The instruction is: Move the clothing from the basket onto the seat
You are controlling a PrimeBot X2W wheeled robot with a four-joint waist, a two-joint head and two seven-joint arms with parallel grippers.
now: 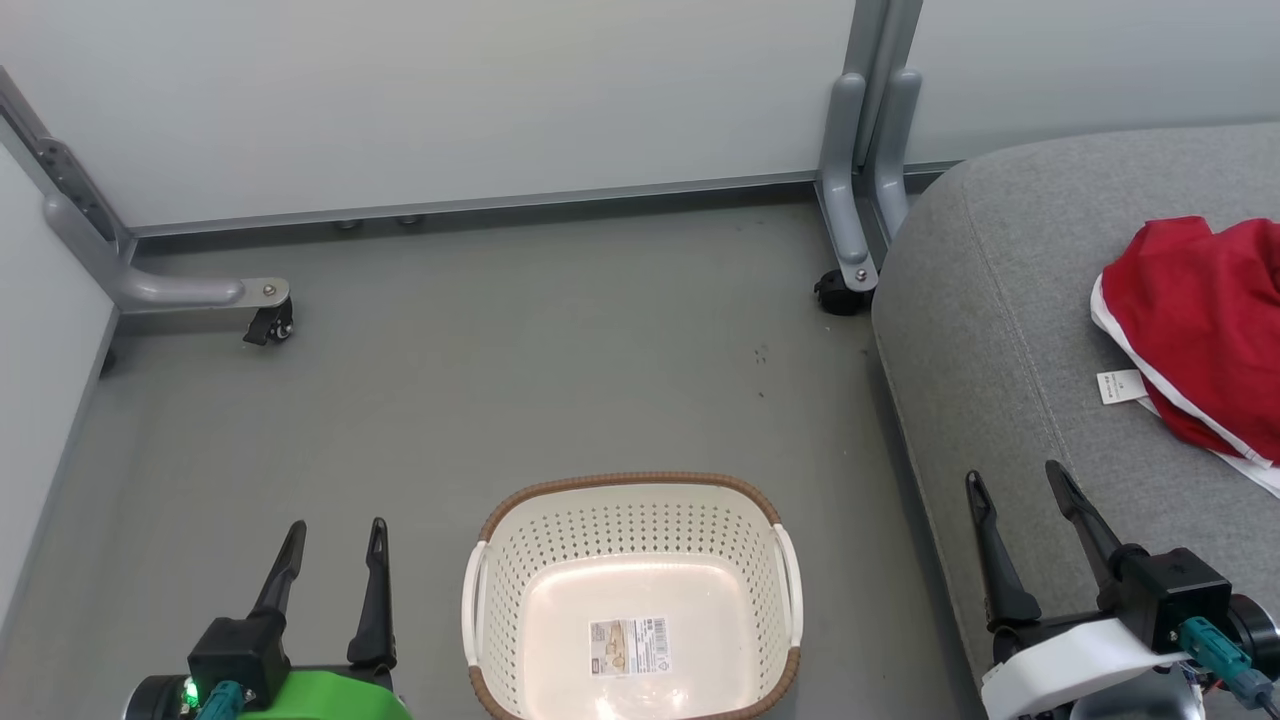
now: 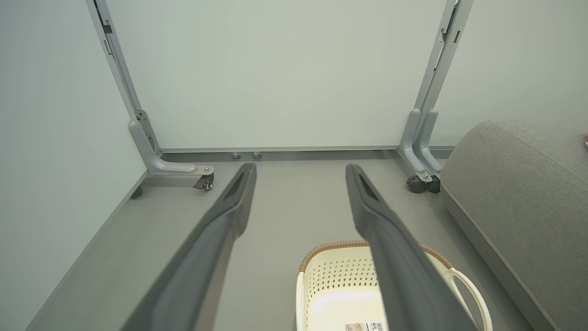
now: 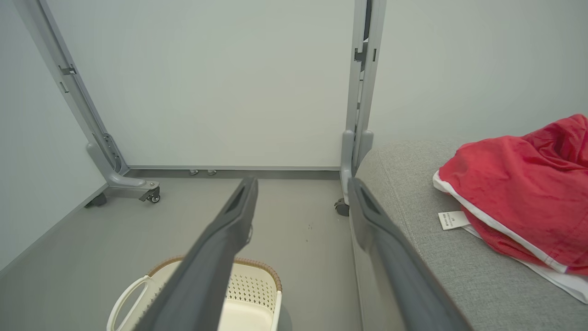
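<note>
The right end effector [image 1: 1013,475] is held wide and empty at the edge of the grey seat [image 1: 990,300], where the red clothing [image 1: 1195,320] is heaped ahead to its right (the left end effector [image 1: 338,526], equally wide, is farther), and the basket [image 1: 630,480] is seen empty.

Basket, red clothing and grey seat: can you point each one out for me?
basket [image 1: 630,525]: head view, on its perforated far wall.
clothing [image 1: 1200,310]: head view, on the red fabric's middle.
seat [image 1: 1000,300]: head view, on bare grey cushion beside the clothing.
</note>
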